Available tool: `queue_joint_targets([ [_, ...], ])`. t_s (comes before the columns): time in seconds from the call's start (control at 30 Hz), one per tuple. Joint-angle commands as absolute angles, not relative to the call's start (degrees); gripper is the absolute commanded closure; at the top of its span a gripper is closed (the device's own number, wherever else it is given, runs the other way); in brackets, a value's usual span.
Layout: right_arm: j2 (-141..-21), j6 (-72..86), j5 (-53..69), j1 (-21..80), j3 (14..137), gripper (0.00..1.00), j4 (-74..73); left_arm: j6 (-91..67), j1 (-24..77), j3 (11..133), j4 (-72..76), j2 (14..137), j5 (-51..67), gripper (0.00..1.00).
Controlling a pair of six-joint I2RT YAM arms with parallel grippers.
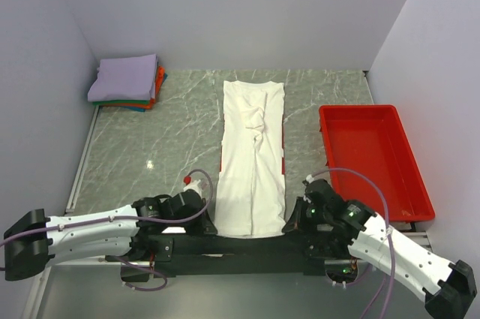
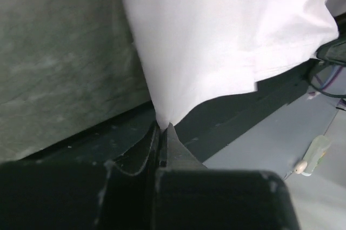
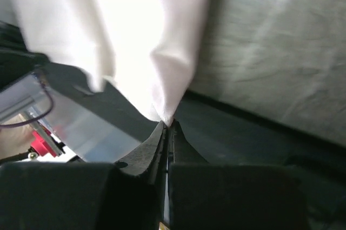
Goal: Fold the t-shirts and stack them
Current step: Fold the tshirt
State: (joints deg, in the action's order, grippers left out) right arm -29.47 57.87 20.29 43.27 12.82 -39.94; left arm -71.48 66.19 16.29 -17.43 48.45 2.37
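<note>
While left hand [image 2: 162, 127] and right hand [image 3: 167, 124] pinch its near corners, white t-shirt [image 1: 251, 154] beyond

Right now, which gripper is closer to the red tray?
Right. The right gripper pinches the white t-shirt's corner nearest the red tray; the left gripper pinches the opposite corner, across the shirt.

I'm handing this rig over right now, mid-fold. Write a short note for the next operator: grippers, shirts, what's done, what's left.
Grippers: the left gripper is shut on the near left corner of the white t-shirt; the right gripper is shut on its near right corner.
Shirts: the white t-shirt lies mid-table as a long narrow strip. The folded stack sits in the far left corner, lavender on top.
Done: sides folded in.
Left: probably fold it crosswise, then place it on the folded stack.
</note>
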Motion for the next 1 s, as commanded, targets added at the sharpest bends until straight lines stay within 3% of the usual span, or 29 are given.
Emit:
queue_joint_targets([
  [0.0, -30.67, 54.68, 15.83, 43.51, 22.57, 1.0, -42.87, -67.16, 66.53, 23.72, -23.0, 47.11, -2.17, 0.99],
  [0.13, -34.79, 50.55, 9.94, 43.33, 32.86, 1.0, -45.26, -60.67, 63.47, 31.53, -25.05, 48.69, -4.75, 1.0],
  [0.3, -42.53, 44.05, 4.4, 39.22, 38.75, 1.0, -41.16, -55.64, 52.48, 35.94, -18.3, 54.92, -1.05, 1.0],
  [0.6, -63.18, 38.58, 6.15, 28.22, 44.98, 1.0, -25.15, -56.87, 42.72, 44.45, -1.95, 73.99, -3.08, 1.0],
  [0.97, -82.69, 39.11, 6.33, 22.33, 56.23, 1.0, -19.95, -57.39, 36.22, 57.29, -0.79, 92.18, -3.52, 1.0],
])
